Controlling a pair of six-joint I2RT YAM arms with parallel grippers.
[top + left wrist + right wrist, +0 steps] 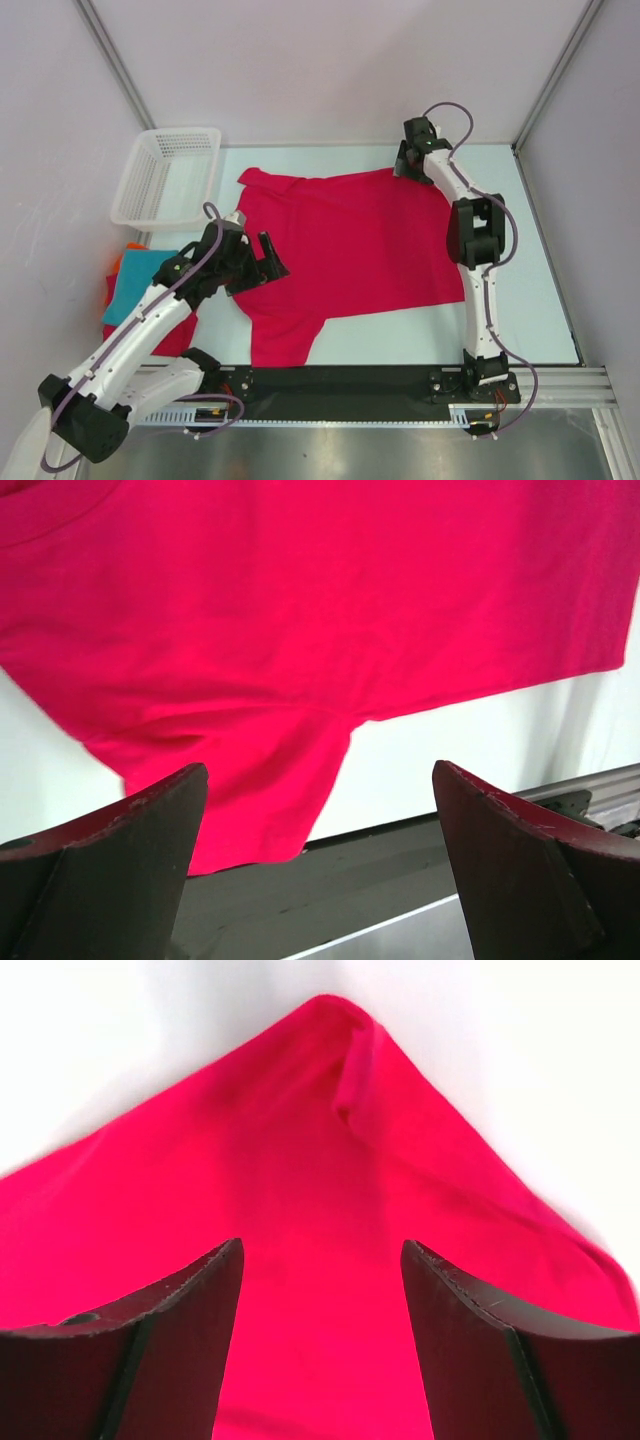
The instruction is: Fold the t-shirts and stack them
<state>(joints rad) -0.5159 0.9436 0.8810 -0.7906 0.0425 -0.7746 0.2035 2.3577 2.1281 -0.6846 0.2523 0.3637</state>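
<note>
Pale table [525,300], white basket [181,134], folded t-shirts [135,285] left

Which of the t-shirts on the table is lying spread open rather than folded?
The large crimson-red t-shirt: it lies spread flat across the table, sleeve out, while the teal t-shirt lies folded in the pile at the left edge.

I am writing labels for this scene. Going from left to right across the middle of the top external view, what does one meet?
folded t-shirts → left gripper, at the shirt's left edge → crimson t-shirt → right arm
</note>
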